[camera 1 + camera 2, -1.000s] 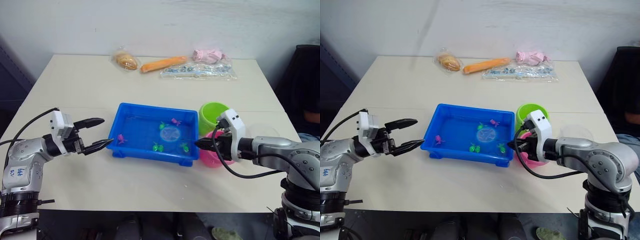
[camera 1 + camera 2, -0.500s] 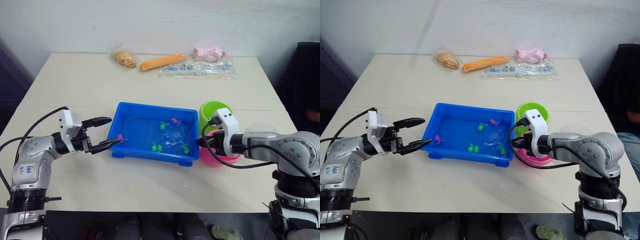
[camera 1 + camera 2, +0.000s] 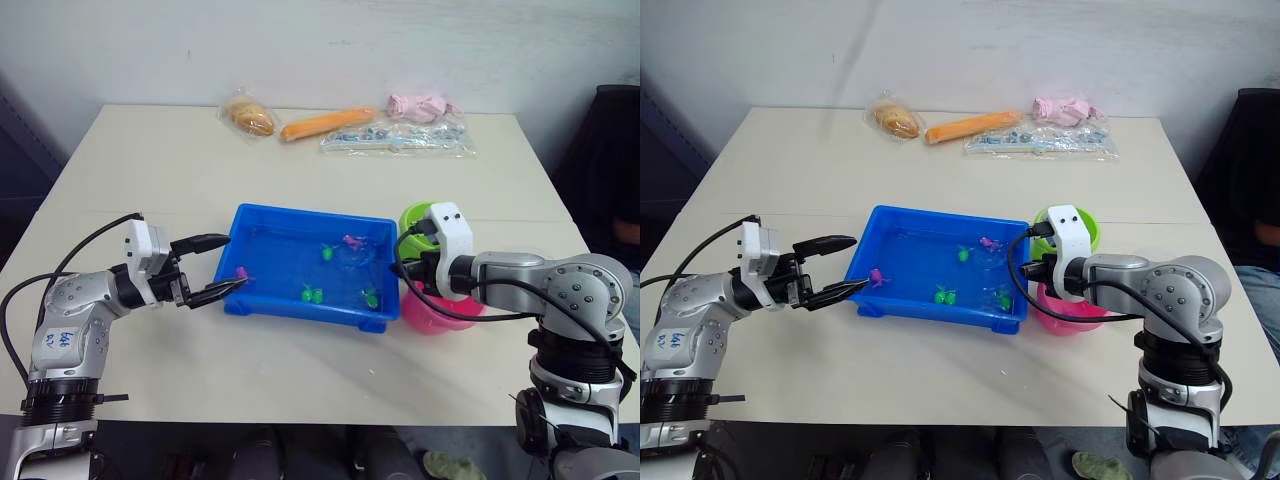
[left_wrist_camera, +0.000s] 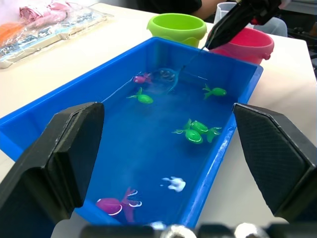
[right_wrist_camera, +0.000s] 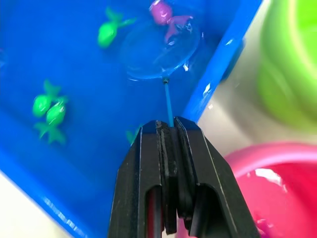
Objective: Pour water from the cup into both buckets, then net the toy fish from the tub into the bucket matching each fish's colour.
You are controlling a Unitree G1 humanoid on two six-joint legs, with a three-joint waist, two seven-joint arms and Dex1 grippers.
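Note:
The blue tub [image 3: 300, 215] holds water and several toy fish: a pink one [image 3: 241, 272] at its left end, green ones [image 3: 313, 295] in the middle, and another pink one [image 5: 166, 12] at the far right. My right gripper [image 5: 171, 130] is shut on the net's thin handle [image 5: 169, 101]. The net's ring [image 5: 161, 52] lies in the water, with that far pink fish at its edge. The green bucket [image 3: 420, 222] and pink bucket [image 3: 440, 310] stand by the tub's right end. My left gripper [image 3: 222, 265] is open at the tub's left end. The clear cup [image 3: 522, 251] stands behind my right forearm.
Along the table's far edge lie a bagged bread roll [image 3: 250, 118], an orange carrot-like item [image 3: 325, 125], a clear bag of small parts [image 3: 400, 140] and a pink bundle [image 3: 420, 105]. A dark chair [image 3: 610, 160] stands off the right side.
My right gripper has drawn back toward the buckets and swung the net's ring from the tub's middle to the far right pink fish. My left gripper has edged closer to the tub.

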